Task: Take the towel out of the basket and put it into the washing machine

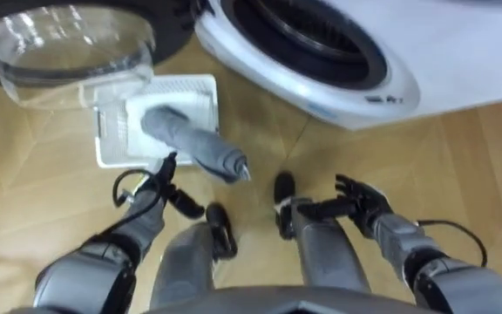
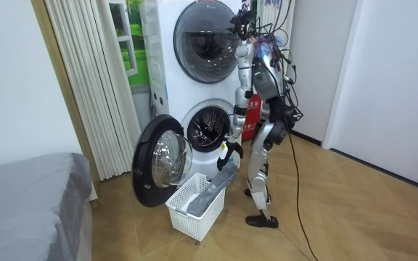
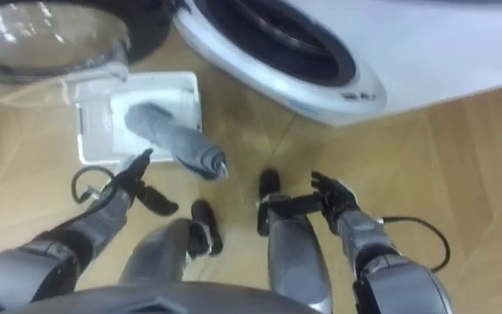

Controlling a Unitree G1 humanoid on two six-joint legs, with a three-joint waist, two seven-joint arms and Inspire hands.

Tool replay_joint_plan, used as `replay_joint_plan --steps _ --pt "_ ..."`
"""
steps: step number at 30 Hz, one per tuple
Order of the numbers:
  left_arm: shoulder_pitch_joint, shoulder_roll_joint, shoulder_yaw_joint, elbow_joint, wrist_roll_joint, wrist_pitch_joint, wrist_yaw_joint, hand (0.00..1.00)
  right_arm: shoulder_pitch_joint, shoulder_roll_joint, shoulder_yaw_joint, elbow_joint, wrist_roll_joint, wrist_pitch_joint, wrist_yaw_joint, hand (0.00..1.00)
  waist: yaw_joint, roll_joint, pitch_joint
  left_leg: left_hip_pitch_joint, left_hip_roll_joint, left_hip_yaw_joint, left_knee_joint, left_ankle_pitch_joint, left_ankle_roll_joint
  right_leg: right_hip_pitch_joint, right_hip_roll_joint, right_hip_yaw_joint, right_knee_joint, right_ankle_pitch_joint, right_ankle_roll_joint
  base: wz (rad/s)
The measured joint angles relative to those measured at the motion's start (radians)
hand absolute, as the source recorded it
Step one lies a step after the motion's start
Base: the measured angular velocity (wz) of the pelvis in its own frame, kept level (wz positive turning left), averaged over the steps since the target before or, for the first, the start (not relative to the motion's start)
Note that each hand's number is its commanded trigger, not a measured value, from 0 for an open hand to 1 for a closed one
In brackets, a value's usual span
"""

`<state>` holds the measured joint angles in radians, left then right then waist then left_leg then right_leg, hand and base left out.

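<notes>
A rolled grey towel (image 1: 190,139) lies slanted in a white laundry basket (image 1: 111,148), its upper end sticking out over the rim toward me. My left hand (image 1: 159,187) is just beside it, fingers fairly straight and thumb spread, with the fingertips just short of the towel's near side. My right hand (image 1: 360,205) hangs open over the floor and holds nothing. The washing machine's drum opening (image 1: 312,35) is ahead of me on the right. In the room view I stand before the lower machine (image 2: 207,127), with my left hand (image 2: 227,156) above the towel (image 2: 212,192).
The machine's round glass door (image 1: 68,52) stands swung open ahead on my left, just behind the basket. A second machine (image 2: 205,36) is stacked on top. A grey bed (image 2: 27,203) and a curtain (image 2: 85,80) are at the room view's left. Wooden floor lies around me.
</notes>
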<state>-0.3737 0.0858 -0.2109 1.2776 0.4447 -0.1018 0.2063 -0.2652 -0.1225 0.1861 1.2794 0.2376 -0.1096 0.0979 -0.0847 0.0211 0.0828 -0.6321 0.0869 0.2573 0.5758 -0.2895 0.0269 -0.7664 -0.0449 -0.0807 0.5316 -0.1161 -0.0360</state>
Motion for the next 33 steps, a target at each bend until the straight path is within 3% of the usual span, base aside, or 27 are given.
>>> replay_joint_plan --steps 5,10,22,33 --pt "-0.065 0.015 -0.034 -0.006 0.104 -0.012 0.056 0.00 -0.025 -0.004 0.008 -0.051 0.055 -0.012 -0.003 0.00 -0.022 0.006 0.0014 -0.165 0.022 0.008 0.141 -0.037 0.010 -0.165 -0.003 0.015 0.123 -0.010 -0.008 -0.06" --pt "-0.126 0.021 -0.098 -0.004 0.211 -0.012 0.120 0.00 -0.035 -0.014 0.023 -0.084 0.238 -0.034 0.004 0.00 -0.040 0.006 0.0018 -0.320 0.054 0.013 0.291 -0.084 0.016 -0.320 0.005 0.024 0.241 -0.024 -0.017 -0.10" --pt "-0.201 0.088 -0.200 0.001 0.332 -0.012 0.232 0.00 -0.062 -0.034 0.088 -0.156 0.444 -0.055 0.121 0.00 -0.138 -0.001 0.0066 -0.498 0.108 0.017 0.532 -0.189 0.021 -0.520 0.013 0.050 0.467 -0.095 -0.026 -0.07" --pt "-0.218 0.131 -0.308 0.001 0.378 -0.012 0.298 0.00 -0.063 -0.068 0.126 -0.197 0.564 -0.064 0.171 0.00 -0.176 -0.003 0.0078 -0.619 0.113 -0.025 0.621 -0.218 0.018 -0.623 -0.002 0.018 0.552 -0.136 -0.036 0.06"
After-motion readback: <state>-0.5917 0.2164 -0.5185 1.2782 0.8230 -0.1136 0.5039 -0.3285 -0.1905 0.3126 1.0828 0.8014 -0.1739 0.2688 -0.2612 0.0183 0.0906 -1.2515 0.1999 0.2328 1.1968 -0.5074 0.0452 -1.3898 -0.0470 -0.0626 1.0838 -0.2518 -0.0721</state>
